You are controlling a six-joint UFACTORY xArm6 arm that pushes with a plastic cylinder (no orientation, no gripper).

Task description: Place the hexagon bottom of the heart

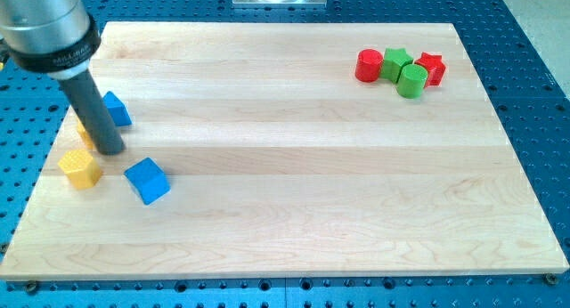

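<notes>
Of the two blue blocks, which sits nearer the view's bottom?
The blue cube, right of the yellow hexagon. The other blue block lies higher, just right of my rod; my tip sits between them.

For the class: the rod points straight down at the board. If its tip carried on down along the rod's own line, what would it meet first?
My tip would meet the wooden board itself, apparently bare wood. The yellow hexagon lies to its lower left, the blue cube to its lower right; depth is uncertain.

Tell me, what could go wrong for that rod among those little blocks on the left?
My tip sits among the yellow hexagon, the blue cube and a half-hidden yellow block, probably the heart. A careless push could shift the heart or cube instead. The hexagon also lies near the board's edge and could slide off.
</notes>
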